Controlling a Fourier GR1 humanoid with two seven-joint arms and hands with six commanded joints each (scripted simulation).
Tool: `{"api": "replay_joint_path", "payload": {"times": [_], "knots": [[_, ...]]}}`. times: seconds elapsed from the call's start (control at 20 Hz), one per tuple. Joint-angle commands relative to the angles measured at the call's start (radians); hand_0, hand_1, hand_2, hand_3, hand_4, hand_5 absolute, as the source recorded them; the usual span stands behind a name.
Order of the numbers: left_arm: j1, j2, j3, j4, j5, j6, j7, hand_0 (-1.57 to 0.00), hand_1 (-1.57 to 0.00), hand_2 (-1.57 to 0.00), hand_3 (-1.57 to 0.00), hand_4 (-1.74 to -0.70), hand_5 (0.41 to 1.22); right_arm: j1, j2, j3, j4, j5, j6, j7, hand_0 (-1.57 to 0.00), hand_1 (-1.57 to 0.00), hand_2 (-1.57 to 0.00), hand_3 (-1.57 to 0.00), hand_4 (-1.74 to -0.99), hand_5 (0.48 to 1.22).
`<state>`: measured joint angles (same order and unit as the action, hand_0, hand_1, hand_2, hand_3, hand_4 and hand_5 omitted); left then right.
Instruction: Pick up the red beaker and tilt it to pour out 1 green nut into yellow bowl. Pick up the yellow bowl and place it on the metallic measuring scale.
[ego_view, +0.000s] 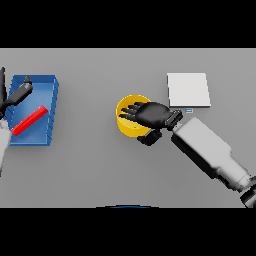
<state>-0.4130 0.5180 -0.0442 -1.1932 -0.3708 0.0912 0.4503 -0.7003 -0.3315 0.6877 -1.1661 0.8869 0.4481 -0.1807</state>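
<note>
Two hands in view. Right hand (152, 115) over the yellow bowl (126, 126), fingers spread above its opening, thumb curled at its near rim; grip unclear, cannot tell. Scale (188, 90) just beyond the wrist, apart from the bowl. Left hand (20, 93) far off at the edge, over a blue tray (49, 112); fingers not readable. Red beaker (30, 120) lying tilted in the tray, just below that hand. Grey table (90, 165) beneath.
</note>
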Motion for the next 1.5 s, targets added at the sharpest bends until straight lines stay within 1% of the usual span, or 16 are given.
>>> {"api": "replay_joint_path", "payload": {"times": [0.0,0.15,0.25,0.45,0.55,0.6,0.65,0.7,0.75,0.85,0.9,1.0,1.1,1.2,1.25,1.45], "knots": [[-0.001,0.004,0.003,0.005,0.001,-0.002,0.005,0.00,0.00,0.00,0.00,-0.74,0.697,-0.018,0.013,0.005,0.028,0.003,-0.004,-0.011,0.00,0.00,0.00,0.00,-1.258,0.734],[0.002,0.001,0.004,0.009,0.004,-0.003,-0.003,0.00,0.00,0.00,0.00,-0.74,0.699,-0.026,0.007,0.012,0.056,0.004,0.018,-0.018,0.00,0.00,0.00,0.00,-1.263,0.739],[0.002,0.008,0.008,-0.002,0.010,-0.010,-0.003,0.00,0.00,0.00,0.00,-0.75,0.698,-0.042,0.027,0.015,0.082,0.001,0.032,-0.010,0.00,0.00,0.00,0.00,-1.270,0.740],[-0.001,0.014,0.013,0.014,0.009,-0.007,-0.012,0.00,0.00,0.00,0.00,-0.75,0.699,-0.050,0.031,0.015,0.126,-0.001,0.054,-0.001,0.00,0.00,-0.02,-0.07,-1.289,0.758],[-0.011,0.008,0.013,0.028,0.009,-0.003,-0.010,0.00,0.00,0.00,0.00,-0.75,0.701,-0.052,0.048,0.004,0.132,-0.014,0.081,0.034,-0.03,-0.04,-0.07,-0.14,-1.302,0.805],[-0.016,0.007,0.012,0.036,0.005,-0.001,-0.012,0.00,0.00,0.00,0.00,-0.75,0.701,-0.050,0.052,0.007,0.136,-0.013,0.080,0.034,-0.16,-0.14,-0.15,-0.18,-1.321,0.839],[-0.005,0.011,0.011,0.019,0.009,-0.006,-0.019,0.00,0.00,0.00,0.00,-0.75,0.700,-0.043,0.048,0.013,0.122,-0.010,0.081,0.029,-0.44,-0.42,-0.38,-0.24,-1.351,0.915],[-0.002,0.009,0.009,0.017,0.003,0.001,-0.018,0.00,0.00,0.00,0.00,-0.76,0.703,-0.037,0.039,0.012,0.112,-0.018,0.083,0.007,-0.67,-0.65,-0.61,-0.31,-1.394,0.976],[-0.006,0.006,0.009,0.023,0.006,-0.002,-0.016,0.00,0.00,0.00,0.00,-0.76,0.704,-0.032,0.037,0.010,0.103,-0.025,0.093,0.006,-0.85,-0.84,-0.81,-0.40,-1.463,1.025],[-0.005,0.019,0.013,0.018,0.006,-0.007,-0.016,0.00,0.00,0.00,0.00,-0.76,0.701,-0.040,0.037,0.011,0.106,-0.035,0.120,0.009,-1.11,-1.10,-1.08,-0.71,-1.557,1.096],[-0.003,0.025,0.014,0.013,0.006,-0.011,-0.015,0.00,0.00,0.00,0.00,-0.75,0.700,-0.041,0.032,0.011,0.108,-0.040,0.124,-0.001,-1.20,-1.19,-1.13,-0.87,-1.594,1.121],[0.010,0.019,0.008,0.008,0.003,-0.008,-0.021,0.00,0.00,0.00,0.00,-0.75,0.695,-0.039,0.027,0.017,0.099,-0.044,0.123,0.008,-1.33,-1.33,-1.20,-1.12,-1.647,1.157],[0.006,0.011,0.000,0.006,-0.005,-0.002,-0.017,0.00,0.00,0.00,0.00,-0.74,0.690,-0.040,0.020,0.019,0.091,-0.054,0.131,0.012,-1.42,-1.42,-1.25,-1.27,-1.681,1.180],[-0.004,0.010,0.001,0.013,-0.005,0.000,-0.012,0.00,0.00,0.00,0.00,-0.74,0.689,-0.043,0.020,0.012,0.082,-0.067,0.141,0.026,-1.47,-1.47,-1.28,-1.37,-1.702,1.195],[-0.015,0.003,0.001,0.024,-0.005,0.003,-0.007,0.00,0.00,0.00,0.00,-0.74,0.688,-0.039,0.018,0.011,0.093,-0.071,0.120,0.009,-1.49,-1.49,-1.29,-1.39,-1.710,1.200],[-0.006,0.017,0.002,0.014,-0.009,-0.002,-0.009,0.00,0.00,0.00,0.00,-0.73,0.687,-0.044,-0.001,0.013,0.050,-0.070,0.116,0.020,-1.54,-1.54,-1.33,-1.38,-1.728,1.212]]}}
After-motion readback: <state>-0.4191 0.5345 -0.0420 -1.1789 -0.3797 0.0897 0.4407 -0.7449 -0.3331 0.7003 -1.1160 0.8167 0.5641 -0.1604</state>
